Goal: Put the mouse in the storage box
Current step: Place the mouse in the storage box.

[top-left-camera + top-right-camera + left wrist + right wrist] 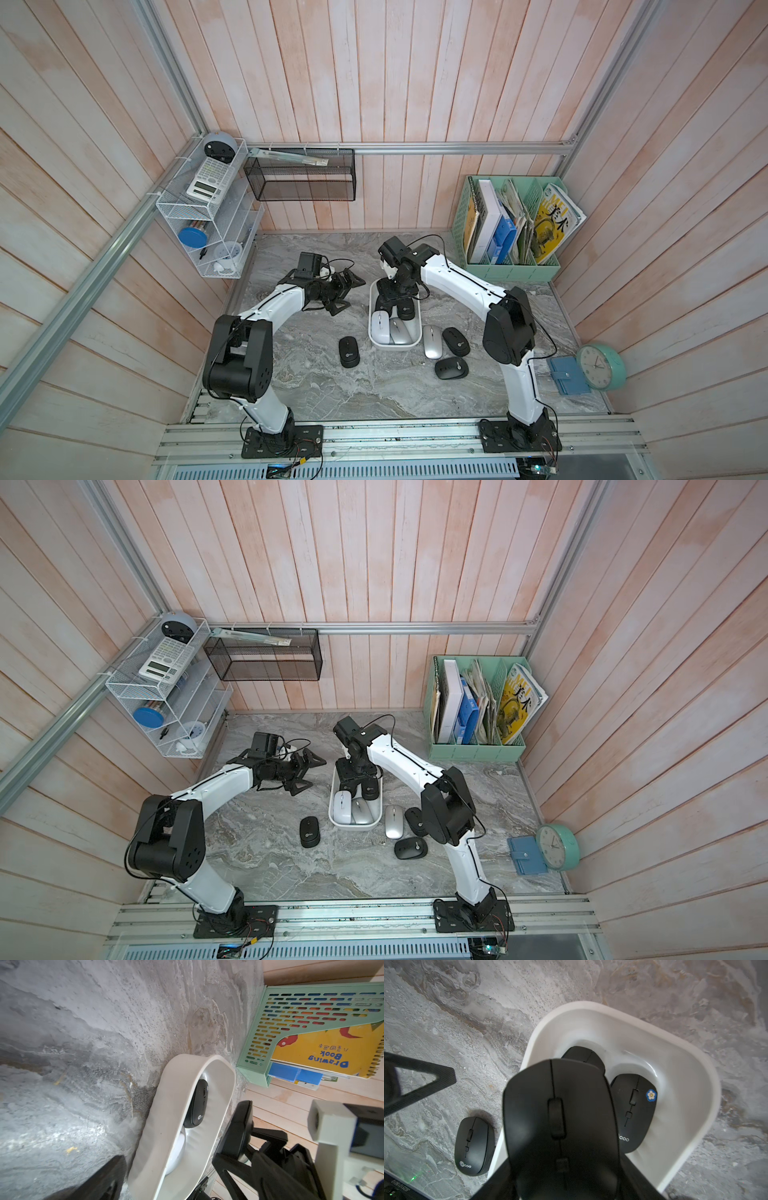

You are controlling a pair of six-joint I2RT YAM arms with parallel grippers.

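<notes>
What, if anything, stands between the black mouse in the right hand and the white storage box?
Nothing visible. The right hand holds the mouse above the open storage box; only other mice lie inside it.

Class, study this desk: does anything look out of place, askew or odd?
Four mice lie loose outside the storage box: a black mouse on its left; a silver mouse and two black ones on its right, the nearer turned sideways. Nothing looks damaged.
</notes>
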